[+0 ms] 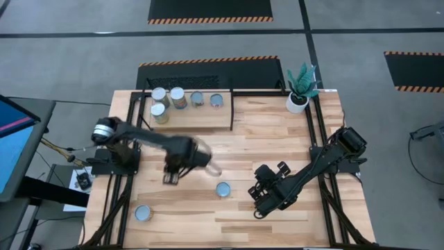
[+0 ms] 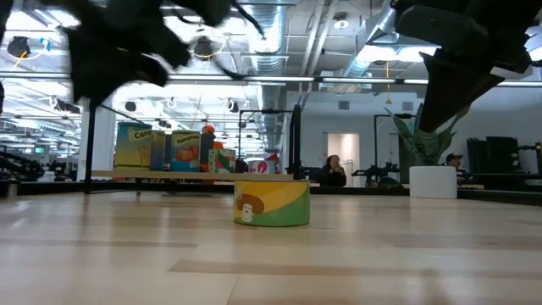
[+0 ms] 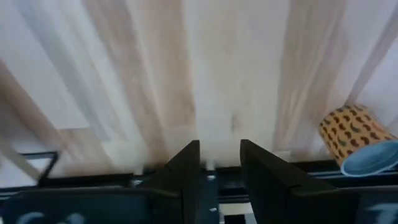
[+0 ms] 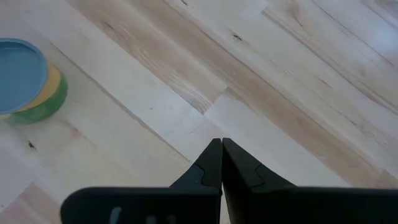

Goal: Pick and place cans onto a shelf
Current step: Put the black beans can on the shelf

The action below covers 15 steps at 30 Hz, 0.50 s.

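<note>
1. The room is a wide workshop floor of grey panels with black, orange-striped mats, seen behind and around a plank table (image 1: 277, 146).
2. The shelf (image 1: 201, 114) sits at the table's far left part, a light-wood platform inside thin black rails.
3. The left arm reaches from the table's left edge toward the middle; the left gripper (image 1: 171, 178) hangs over bare planks, its fingers (image 3: 186, 165) a narrow gap apart and holding nothing.
4. The right arm comes in from the right edge; the right gripper (image 1: 258, 201) is over bare wood near the front, its fingers (image 4: 211, 163) pressed together with nothing between them.
5. A potted plant (image 1: 300, 87) stands at the far right corner.
6. Five cans (image 1: 179, 98) stand on the shelf, three clustered at its left end and two more beside them.
7. One can (image 1: 223, 189) with a green and yellow label stands on the table between the two grippers, touching neither.
8. Another can (image 1: 143, 213) stands near the front left corner, well apart from the rest.
</note>
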Motion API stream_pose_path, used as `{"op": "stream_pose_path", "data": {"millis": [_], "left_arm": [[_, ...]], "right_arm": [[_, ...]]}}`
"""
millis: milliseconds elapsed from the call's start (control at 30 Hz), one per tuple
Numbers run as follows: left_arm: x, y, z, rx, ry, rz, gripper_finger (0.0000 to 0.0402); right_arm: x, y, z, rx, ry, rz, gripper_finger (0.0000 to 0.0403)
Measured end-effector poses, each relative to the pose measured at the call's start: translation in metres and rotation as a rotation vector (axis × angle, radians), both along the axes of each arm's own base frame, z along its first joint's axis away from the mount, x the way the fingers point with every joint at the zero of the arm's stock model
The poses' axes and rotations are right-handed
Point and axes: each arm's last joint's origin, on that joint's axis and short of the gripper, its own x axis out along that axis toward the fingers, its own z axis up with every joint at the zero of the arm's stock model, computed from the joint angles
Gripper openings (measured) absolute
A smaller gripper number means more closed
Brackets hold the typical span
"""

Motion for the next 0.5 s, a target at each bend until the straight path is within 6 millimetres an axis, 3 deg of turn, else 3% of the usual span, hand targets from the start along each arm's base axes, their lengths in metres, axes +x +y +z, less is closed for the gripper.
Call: {"op": "stream_pose_path", "data": {"millis": [233,500], "left_arm": [[-0.064,-0.056,0.004,0.034,-0.067,0.087,0.0103],[-0.126,-0.088,0.025,0.061,-0.351,0.327,0.0103]], "right_arm": [[0.0,0.0,0.0,0.001,-0.006,0.0,0.0024],[0.002,-0.002,0.0,0.005,-0.012,-0.008,0.0024]]}}
